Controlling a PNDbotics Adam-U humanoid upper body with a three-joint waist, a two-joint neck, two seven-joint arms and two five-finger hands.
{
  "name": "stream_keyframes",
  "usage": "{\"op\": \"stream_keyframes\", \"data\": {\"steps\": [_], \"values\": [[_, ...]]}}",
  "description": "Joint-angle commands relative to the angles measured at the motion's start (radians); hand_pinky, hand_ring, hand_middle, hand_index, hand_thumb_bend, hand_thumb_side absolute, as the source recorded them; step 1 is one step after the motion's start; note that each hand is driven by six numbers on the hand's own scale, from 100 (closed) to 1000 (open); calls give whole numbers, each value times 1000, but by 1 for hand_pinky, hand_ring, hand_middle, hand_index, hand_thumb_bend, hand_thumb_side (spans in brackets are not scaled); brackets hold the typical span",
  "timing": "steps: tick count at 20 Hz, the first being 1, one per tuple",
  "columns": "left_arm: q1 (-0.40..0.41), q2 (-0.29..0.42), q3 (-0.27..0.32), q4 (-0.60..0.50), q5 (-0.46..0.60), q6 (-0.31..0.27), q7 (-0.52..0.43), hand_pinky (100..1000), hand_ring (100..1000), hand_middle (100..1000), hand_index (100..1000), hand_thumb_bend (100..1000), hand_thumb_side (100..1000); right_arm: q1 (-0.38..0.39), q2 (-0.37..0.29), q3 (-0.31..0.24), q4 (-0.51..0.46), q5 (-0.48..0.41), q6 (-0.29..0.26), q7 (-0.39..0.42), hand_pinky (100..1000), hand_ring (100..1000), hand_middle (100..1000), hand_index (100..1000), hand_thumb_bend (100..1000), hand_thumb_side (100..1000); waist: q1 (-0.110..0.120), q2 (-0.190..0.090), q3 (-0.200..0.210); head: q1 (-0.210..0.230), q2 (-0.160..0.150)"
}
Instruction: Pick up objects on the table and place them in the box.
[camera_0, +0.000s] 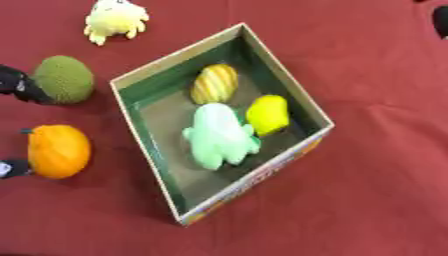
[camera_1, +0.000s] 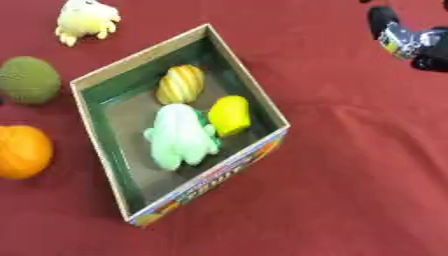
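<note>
An open cardboard box (camera_0: 140, 75) with dark green inner walls sits askew on the red cloth-covered surface (camera_0: 376, 200). It already holds three things: a yellow-and-orange striped rounded toy (camera_0: 215, 82) at the far end, a plain yellow lemon-shaped toy (camera_0: 268, 114) beside the right wall, and a pale green plush figure (camera_0: 219, 135) lying across the middle, touching the yellow one.

Three objects remain outside, all to the left of the box: a pale yellow plush toy (camera_0: 114, 19) at the far edge, a dull green knobbly ball (camera_0: 65, 78) nearer, and an orange pumpkin-shaped toy (camera_0: 58, 150) nearest.

The left hand (camera_0: 19, 84) shows only as dark parts at the left edge, touching or just beside the green ball, with another dark piece by the pumpkin; whether its fingers are straight or curled I cannot tell. The right hand (camera_1: 409, 40) hangs at the upper right, well apart from everything, and its fingers cannot be made out either.

The task looks about half done, and the step in hand seems to be the left hand reaching for the orange pumpkin. Next it likely needs to curl around the pumpkin, lift it over the near wall and drop it in the bare corner.
</note>
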Motion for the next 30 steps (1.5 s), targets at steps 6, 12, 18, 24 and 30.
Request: {"op": "stream_keyframes", "data": {"steps": [6, 12, 18, 24, 30], "values": [[-59, -36, -60, -3, -98, 85, -70, 847, 817, 794, 867, 489, 299, -21, 4, -15, -15, -18, 1, -11, 866, 831, 722, 818, 100, 764, -4, -14, -14, 12, -19], [-84, -68, -93, 46, -220, 69, -98, 846, 820, 801, 863, 500, 193, -19, 16, -19, -15, -28, 3, -19, 864, 825, 715, 816, 100, 776, -5, -8, -20, 17, -21], [-80, -79, -99, 82, -300, 35, -150, 848, 823, 806, 867, 527, 100, -16, 24, -23, -15, -39, 8, -25, 860, 820, 709, 814, 100, 788, -5, -2, -18, 20, -24], [-81, -83, -95, 89, -351, 24, -194, 831, 803, 784, 829, 469, 100, -14, 31, -23, -15, -50, 14, -31, 858, 815, 701, 813, 100, 805, -4, 1, -16, 22, -27], [-82, -93, -87, 89, -375, 43, -101, 748, 692, 651, 692, 171, 100, -10, 41, -28, -15, -61, 19, -36, 858, 800, 699, 815, 100, 812, -2, 2, -16, 20, -25]]}}
